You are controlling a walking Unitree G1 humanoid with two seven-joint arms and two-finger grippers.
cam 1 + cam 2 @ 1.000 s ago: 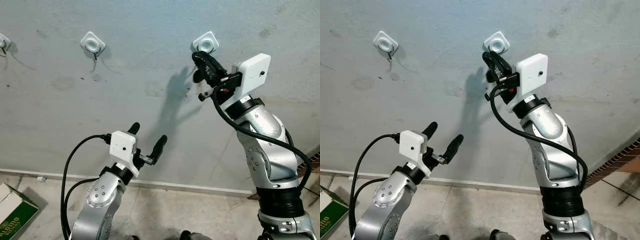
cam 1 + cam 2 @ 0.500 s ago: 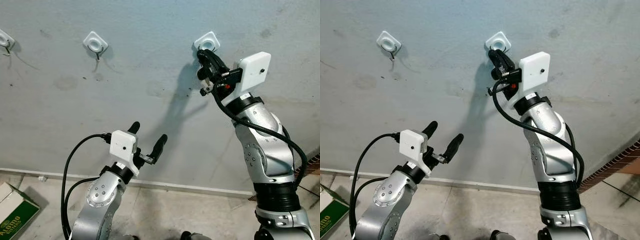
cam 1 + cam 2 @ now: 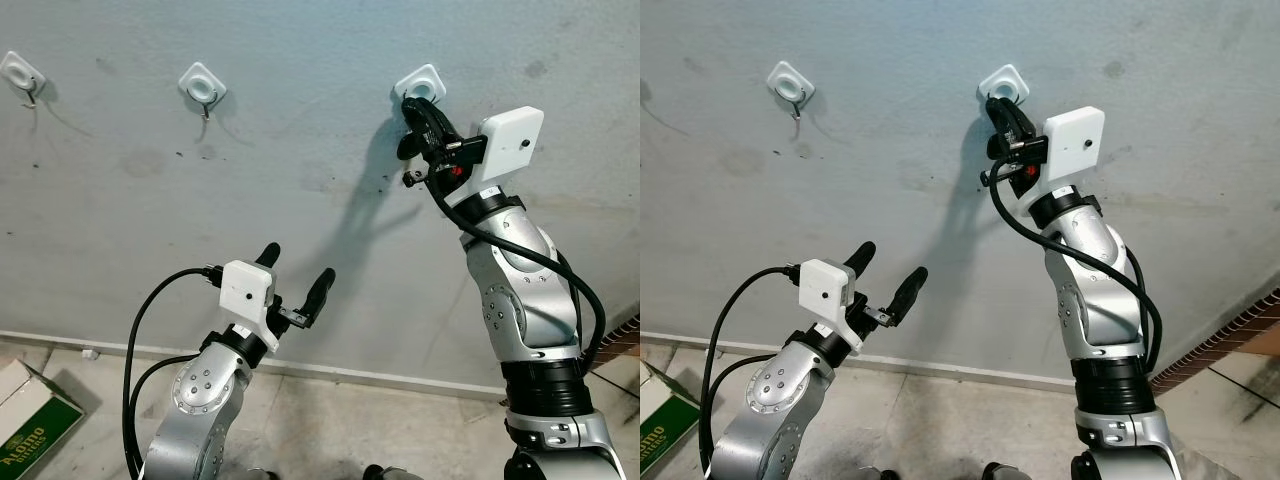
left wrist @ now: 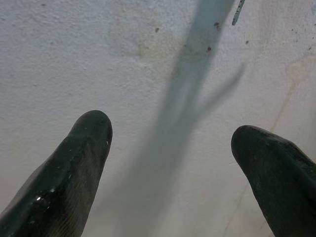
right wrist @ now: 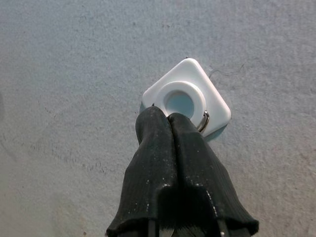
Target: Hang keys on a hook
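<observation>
Up goes the right tool (image 5: pixel 170 118), now pressed against the white hook (image 5: pixel 186 100), fingers clenched, the hook's metal wire (image 5: pixel 204 122) just peeking beside them; keys themselves hidden. Left tool (image 3: pixel 297 275) hangs low, fingers spread, facing bare wall (image 4: pixel 148 74).

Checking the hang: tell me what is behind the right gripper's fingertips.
Behind the shut right gripper sits a white square wall hook. The hook's metal wire peeks out beside the fingertips. The rest of the wire and any keys are covered.

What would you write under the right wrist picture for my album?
Right gripper, fingers pressed together, is at a white wall hook.
</observation>
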